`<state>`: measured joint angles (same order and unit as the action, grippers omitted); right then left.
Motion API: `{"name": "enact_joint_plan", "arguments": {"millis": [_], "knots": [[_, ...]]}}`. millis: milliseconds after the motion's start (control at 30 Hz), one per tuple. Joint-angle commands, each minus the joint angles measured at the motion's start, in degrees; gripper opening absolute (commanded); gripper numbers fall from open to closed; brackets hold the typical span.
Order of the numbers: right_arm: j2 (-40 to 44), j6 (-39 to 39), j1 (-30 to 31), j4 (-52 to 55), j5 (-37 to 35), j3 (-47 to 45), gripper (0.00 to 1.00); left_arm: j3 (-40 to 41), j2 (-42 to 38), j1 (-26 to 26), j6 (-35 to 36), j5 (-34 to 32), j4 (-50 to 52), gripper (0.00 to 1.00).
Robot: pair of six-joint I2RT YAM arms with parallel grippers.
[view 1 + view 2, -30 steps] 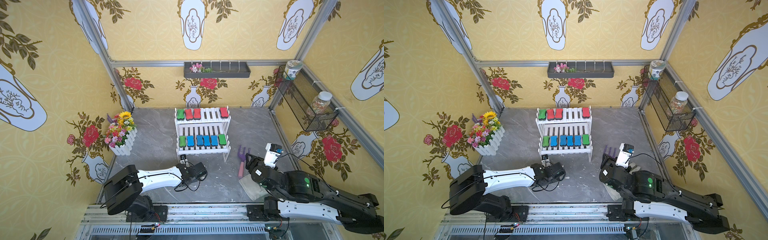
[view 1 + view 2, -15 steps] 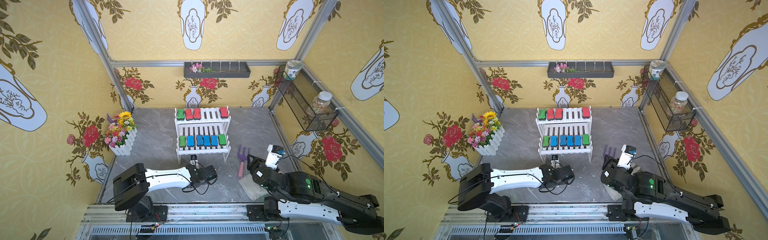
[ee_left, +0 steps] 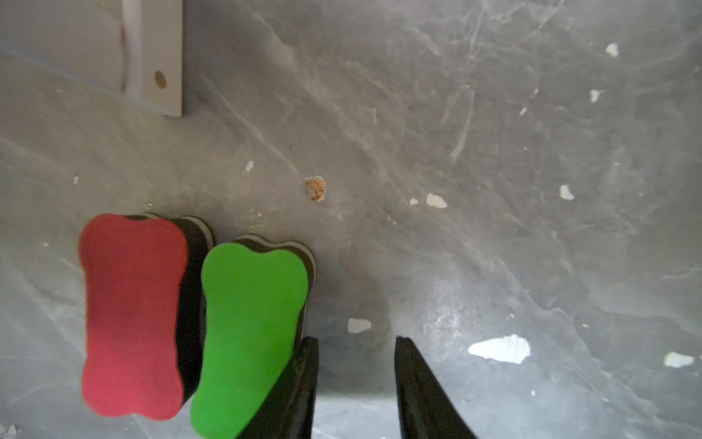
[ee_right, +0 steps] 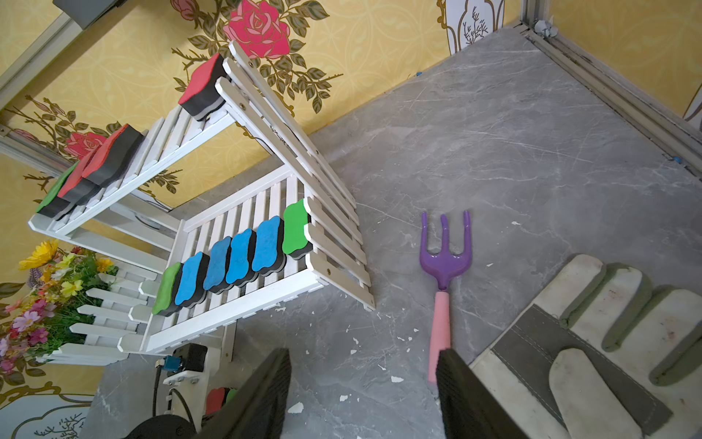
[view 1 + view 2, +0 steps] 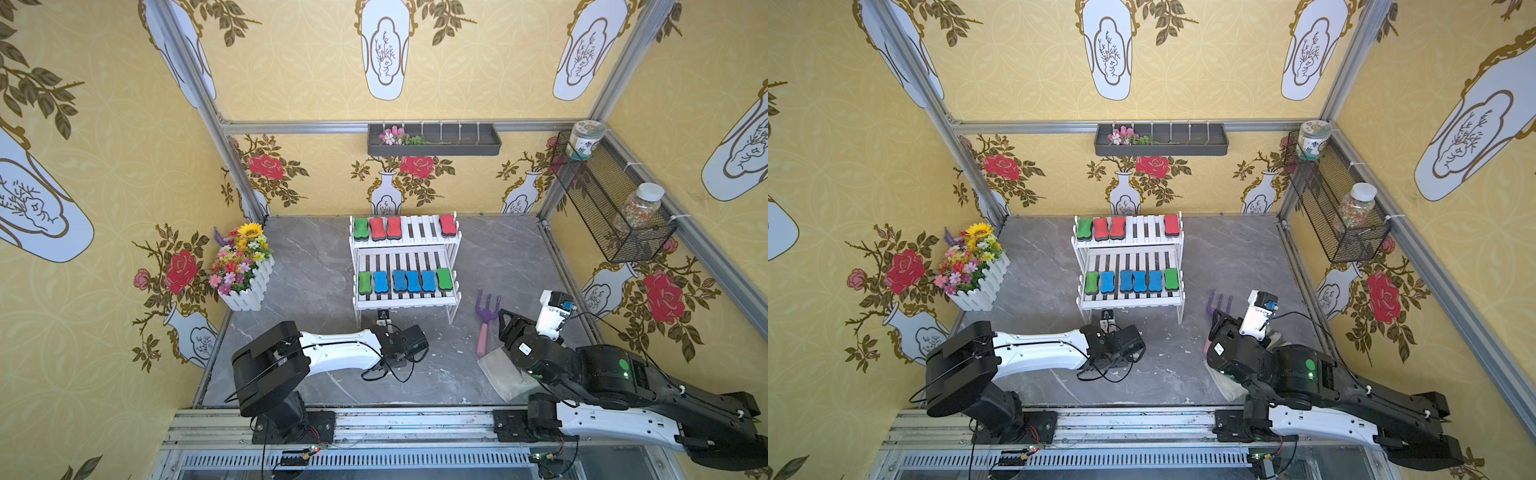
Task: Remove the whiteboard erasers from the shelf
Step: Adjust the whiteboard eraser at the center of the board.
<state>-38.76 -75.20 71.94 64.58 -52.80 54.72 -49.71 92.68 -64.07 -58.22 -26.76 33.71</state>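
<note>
The white shelf (image 5: 405,305) stands mid-table. Its upper tier holds a green whiteboard eraser (image 5: 360,229), two red ones beside it and a red one (image 5: 448,225) at the right end. The lower tier carries a green eraser (image 5: 365,282), several blue ones (image 5: 406,281) and another green (image 5: 444,279). A red eraser (image 3: 131,315) and a green eraser (image 3: 250,330) lie on the floor before the shelf. My left gripper (image 3: 355,338) hangs beside the green one, its jaws a narrow gap apart over bare floor. My right gripper (image 4: 362,355) stands open and empty near the fork handle.
A purple hand fork with a pink handle (image 5: 485,320) and a work glove (image 5: 498,372) lie right of the shelf. A white flower box (image 5: 245,274) sits at the left. A dark wall tray (image 5: 434,141) and a mesh basket (image 5: 611,208) with jars hang on the walls.
My left arm has slid to the right along the front of the shelf, and its jaws have narrowed. The right arm has barely moved.
</note>
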Motion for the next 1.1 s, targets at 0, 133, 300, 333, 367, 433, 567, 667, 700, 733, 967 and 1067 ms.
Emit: {"name": "enact_joint_plan", "arguments": {"millis": [0, 133, 300, 333, 367, 433, 567, 667, 700, 733, 967, 1067], "knots": [[-0.2, -0.5, 0.0, 0.2, -1.1, 0.1, 0.66, -0.2, 0.0, 0.4, 0.9, 0.1, -0.1, 0.40], [-0.8, 0.0, 0.0, -0.2, -1.1, 0.6, 0.66, -0.4, 0.1, 0.5, 1.6, 0.0, -0.7, 0.42], [-1.0, 0.2, 0.0, -0.2, -1.1, 0.8, 0.66, -0.7, 1.7, 1.5, 2.1, 0.0, -0.8, 0.42], [-1.0, 0.2, 0.0, -0.2, -1.1, 0.9, 0.66, -0.8, 1.5, 1.6, 2.1, -0.2, -0.8, 0.42], [-1.0, 0.1, 0.0, -0.2, -1.2, 0.9, 0.66, -0.8, 1.2, 1.6, 2.2, -0.3, -0.6, 0.42], [-1.1, 0.1, 0.0, -0.2, -1.4, 1.1, 0.66, -0.9, 0.4, 1.8, 2.2, -0.5, -0.1, 0.42], [-1.6, 0.3, 0.0, -0.4, -1.6, 1.6, 0.66, -4.2, -2.9, 0.4, 2.2, -1.1, 3.7, 0.43], [-2.4, 1.4, 0.0, -1.4, -1.4, 2.2, 0.66, -9.5, -6.5, -3.3, 1.1, -3.0, 8.6, 0.46], [-2.6, 1.4, 0.0, -1.3, -1.4, 2.2, 0.66, -11.8, -7.7, -4.8, 0.5, -3.5, 10.5, 0.47], [-2.8, 1.5, 0.0, -1.6, -1.3, 2.3, 0.66, -13.7, -8.7, -5.9, 0.2, -4.3, 12.0, 0.47], [-4.5, 11.7, 0.0, -10.5, 1.2, 2.8, 0.67, -25.0, -18.4, -2.9, 3.7, -3.3, 15.6, 0.53], [-8.8, 21.7, -2.1, -17.2, 3.6, 7.9, 0.68, -25.4, -24.7, 0.4, 5.2, -3.7, 14.4, 0.63]]}}
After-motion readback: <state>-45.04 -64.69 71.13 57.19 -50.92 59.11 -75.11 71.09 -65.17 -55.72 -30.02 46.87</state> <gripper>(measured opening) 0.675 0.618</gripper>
